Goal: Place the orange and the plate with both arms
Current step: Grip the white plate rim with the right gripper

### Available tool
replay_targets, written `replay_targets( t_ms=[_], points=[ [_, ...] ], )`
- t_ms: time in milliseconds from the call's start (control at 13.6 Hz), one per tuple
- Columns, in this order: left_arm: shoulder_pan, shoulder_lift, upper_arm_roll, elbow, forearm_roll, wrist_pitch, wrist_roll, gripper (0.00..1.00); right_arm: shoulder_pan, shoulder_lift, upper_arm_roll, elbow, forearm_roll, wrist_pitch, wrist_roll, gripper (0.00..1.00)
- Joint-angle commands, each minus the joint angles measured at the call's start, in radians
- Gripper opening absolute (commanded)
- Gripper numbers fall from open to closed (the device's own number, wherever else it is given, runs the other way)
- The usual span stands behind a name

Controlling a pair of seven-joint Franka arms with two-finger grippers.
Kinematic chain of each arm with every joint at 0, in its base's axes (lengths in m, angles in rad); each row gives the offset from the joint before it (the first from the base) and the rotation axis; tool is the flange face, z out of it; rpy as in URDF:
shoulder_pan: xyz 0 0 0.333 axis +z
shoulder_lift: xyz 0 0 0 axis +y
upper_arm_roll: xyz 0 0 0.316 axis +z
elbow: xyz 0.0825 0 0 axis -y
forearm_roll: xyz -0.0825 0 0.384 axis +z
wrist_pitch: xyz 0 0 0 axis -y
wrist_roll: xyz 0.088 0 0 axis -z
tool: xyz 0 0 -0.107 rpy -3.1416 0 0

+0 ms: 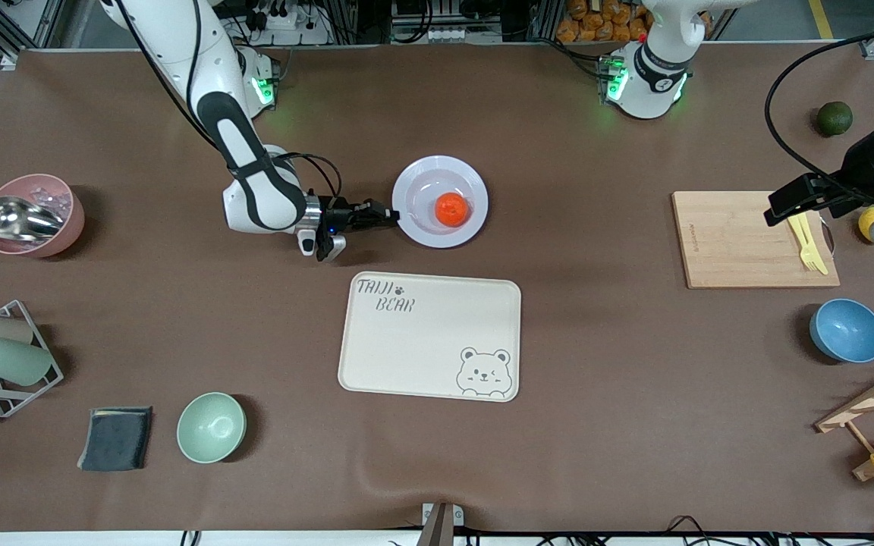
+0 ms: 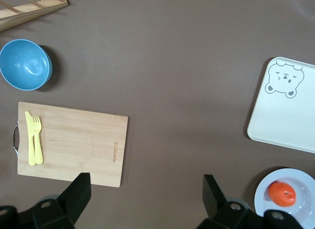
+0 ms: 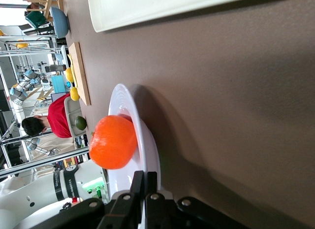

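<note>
The orange (image 1: 452, 208) lies in the sunken centre of the pale lavender-white plate (image 1: 422, 174), which sits on the brown table farther from the front camera than the cream tray (image 1: 429, 334). My right gripper (image 1: 394, 216) is shut on the plate's rim at the side toward the right arm's end. The right wrist view shows the fingers (image 3: 146, 184) pinching the plate's rim (image 3: 145, 140) with the orange (image 3: 113, 142) just past them. My left gripper (image 1: 778, 206) is open and empty, up over the wooden cutting board (image 1: 740, 239); its fingers (image 2: 78, 189) stand wide apart.
A yellow fork (image 1: 807, 241) lies on the board. A blue bowl (image 1: 847, 330), dark green fruit (image 1: 834, 118) and wooden rack (image 1: 873, 402) are at the left arm's end. A pink bowl (image 1: 65, 220), cup rack (image 1: 4, 356), dark sponge (image 1: 116, 437) and mint-green bowl (image 1: 211, 427) are at the right arm's end.
</note>
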Motion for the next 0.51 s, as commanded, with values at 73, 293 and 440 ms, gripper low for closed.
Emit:
replay_targets(
  t_ms=[73,293,440],
  points=[
    [0.001,-0.002,0.006,-0.001,-0.025,-0.005,0.030,1.00,-0.003,-0.007,0.001,-0.010,0.030,-0.005,-0.024,0.00],
    [0.001,-0.002,0.008,-0.001,-0.025,-0.004,0.031,1.00,-0.036,-0.007,-0.001,-0.010,0.062,-0.124,-0.025,0.00],
    [-0.001,-0.002,0.006,-0.001,-0.025,-0.004,0.031,1.00,-0.060,-0.010,-0.001,-0.010,0.062,-0.164,-0.028,0.00]
  ],
)
